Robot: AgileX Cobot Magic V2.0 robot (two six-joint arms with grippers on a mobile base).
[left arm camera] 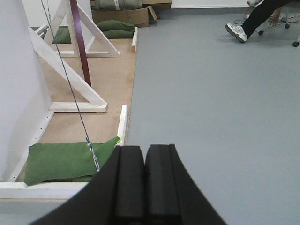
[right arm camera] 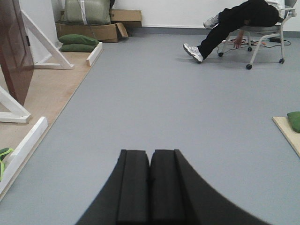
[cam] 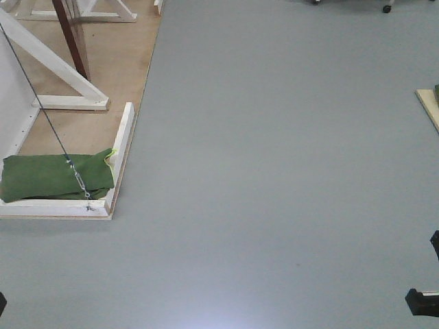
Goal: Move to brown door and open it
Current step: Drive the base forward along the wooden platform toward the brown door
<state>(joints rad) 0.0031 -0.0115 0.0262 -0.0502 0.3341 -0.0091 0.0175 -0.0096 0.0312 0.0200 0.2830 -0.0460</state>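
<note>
Brown door (right arm camera: 14, 47): stood ahead and to the left of both tools, well apart from them, among the white braces (left arm camera: 75, 75); long axis upright, seen nearly edge-on in the left wrist view, panelled face showing in the right wrist view.
Nearer arm: the left, by my judgement, since the door lay off to that side.
Left tool (left arm camera: 144, 152): closed, pads touching, nothing held; pointed forward, low over the grey floor (left arm camera: 211, 117).
Right tool (right arm camera: 150, 157): closed and empty likewise, aimed straight ahead.
In the way: green sandbag (cam: 48, 178) and a taut cable (cam: 41, 103) at the near left corner.
Coming move: probably a drive forward and left before any reach.
Latch: not visible.
</note>
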